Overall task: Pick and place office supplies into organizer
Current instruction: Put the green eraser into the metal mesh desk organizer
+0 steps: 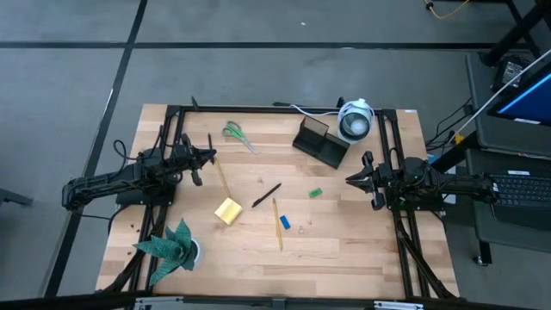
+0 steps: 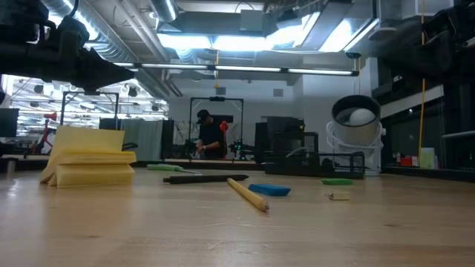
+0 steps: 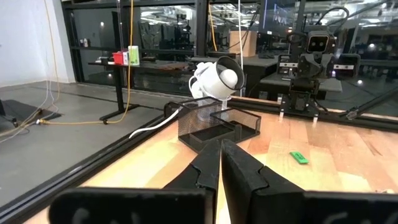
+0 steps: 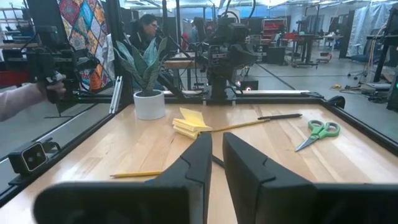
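The black organizer (image 1: pixel 321 142) stands near the table's far edge, beside a round white device (image 1: pixel 355 120). Lying flat on the wood are the green-handled scissors (image 1: pixel 237 133), yellow sticky pad (image 1: pixel 228 210), black pen (image 1: pixel 266 195), two yellow pencils (image 1: pixel 221 172) (image 1: pixel 277 222), blue block (image 1: pixel 285 222) and green piece (image 1: pixel 315 193). My left gripper (image 1: pixel 207 158) hovers shut at the table's left side, pointing toward the middle. My right gripper (image 1: pixel 351 179) hovers slightly open at the right side, facing it. In the left wrist view the organizer (image 3: pixel 217 127) lies ahead of my fingers (image 3: pixel 221 143).
A green paper plant in a white pot (image 1: pixel 172 245) stands at the near left corner. A white cable runs from the round device along the far edge. Black frame rails border the table's sides. A person's hand (image 4: pixel 25 99) shows beyond the table's near side.
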Available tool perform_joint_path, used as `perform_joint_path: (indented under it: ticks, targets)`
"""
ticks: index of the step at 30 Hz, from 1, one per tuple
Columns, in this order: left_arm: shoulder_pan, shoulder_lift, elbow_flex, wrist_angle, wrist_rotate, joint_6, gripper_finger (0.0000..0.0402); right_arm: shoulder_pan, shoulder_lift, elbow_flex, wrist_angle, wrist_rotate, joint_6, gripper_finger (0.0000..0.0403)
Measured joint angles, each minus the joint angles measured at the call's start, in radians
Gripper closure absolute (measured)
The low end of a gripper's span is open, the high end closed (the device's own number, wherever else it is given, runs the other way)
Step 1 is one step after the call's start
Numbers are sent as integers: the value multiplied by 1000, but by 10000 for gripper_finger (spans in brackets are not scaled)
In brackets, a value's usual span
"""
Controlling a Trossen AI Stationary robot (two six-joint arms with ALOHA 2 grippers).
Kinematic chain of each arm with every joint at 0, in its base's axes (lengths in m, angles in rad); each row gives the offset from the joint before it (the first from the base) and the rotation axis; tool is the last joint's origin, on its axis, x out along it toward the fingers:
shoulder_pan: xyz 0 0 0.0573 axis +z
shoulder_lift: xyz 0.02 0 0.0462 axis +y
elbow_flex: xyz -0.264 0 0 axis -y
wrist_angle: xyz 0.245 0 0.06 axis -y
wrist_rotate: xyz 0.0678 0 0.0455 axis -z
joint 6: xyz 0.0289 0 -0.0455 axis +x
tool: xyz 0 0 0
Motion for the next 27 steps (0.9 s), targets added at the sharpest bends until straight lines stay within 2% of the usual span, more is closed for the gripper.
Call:
perform_joint_path:
  ticks: [14, 22, 27]
  targets:
    - [0, 0, 0, -2, 11, -25, 395, 0, 0, 0, 0, 0, 67, 357]
    - [-2, 7, 0, -7, 235, -43, 399, 0, 0, 0, 11, 0, 66, 357]
    - [-1, 7, 0, -5, 254, 17, 400, 0, 0, 0, 10, 0, 72, 357]
